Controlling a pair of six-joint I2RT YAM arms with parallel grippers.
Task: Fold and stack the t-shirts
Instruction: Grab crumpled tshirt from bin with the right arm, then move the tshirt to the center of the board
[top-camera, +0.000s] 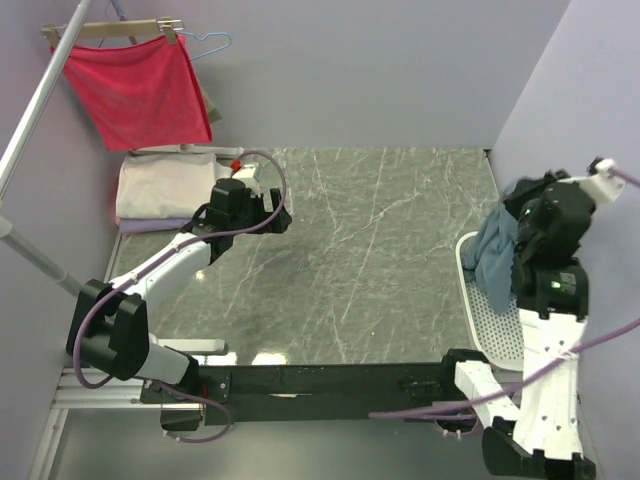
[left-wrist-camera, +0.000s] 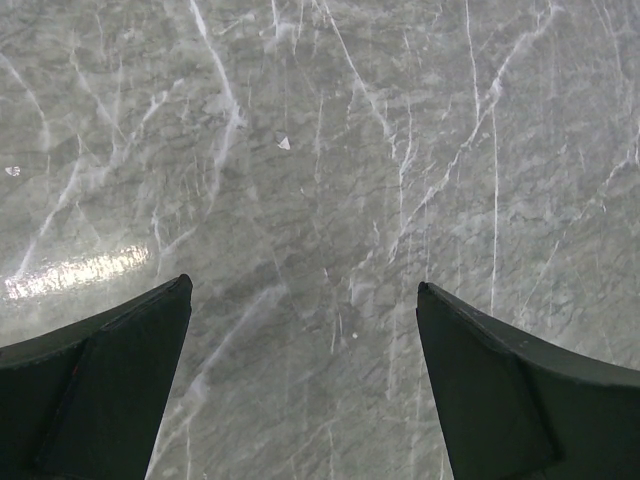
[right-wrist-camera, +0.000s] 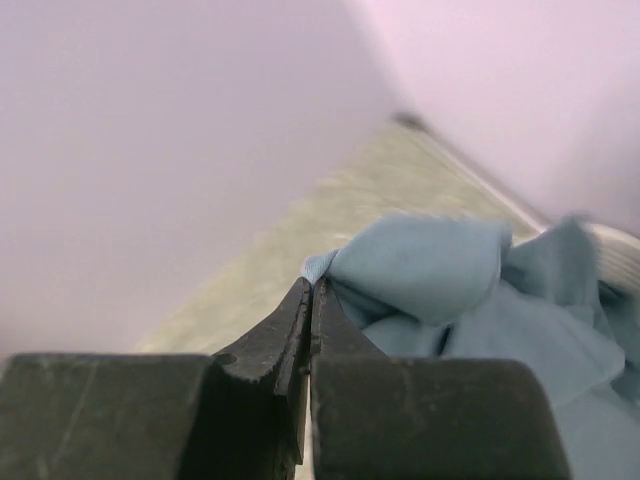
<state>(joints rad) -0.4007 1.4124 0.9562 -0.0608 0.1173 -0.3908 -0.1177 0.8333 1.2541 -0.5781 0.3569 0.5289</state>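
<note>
Teal-blue t-shirt (right-wrist-camera: 430, 270): crumpled; one edge pinched at the tips of the right gripper (right-wrist-camera: 312, 290), whose fingers are pressed together on the fabric. In the top view the rest of the garment (top-camera: 495, 250) hangs bunched from that gripper over the far end of a white perforated tray (top-camera: 495, 325), at the right edge of the grey marble tabletop (top-camera: 380, 260).

Left gripper (left-wrist-camera: 303, 285): fingers spread wide, nothing between them, bare marble below; positioned over the far half of the table (top-camera: 275, 215), a little left of the middle.

Cream-white folded t-shirt (top-camera: 165, 185): far left corner, lying on a pale lavender folded t-shirt (top-camera: 150, 226) whose edge shows beneath it.

Red cloth (top-camera: 140, 90): on a wooden hanger (top-camera: 110, 30), above and behind the stack.
</note>
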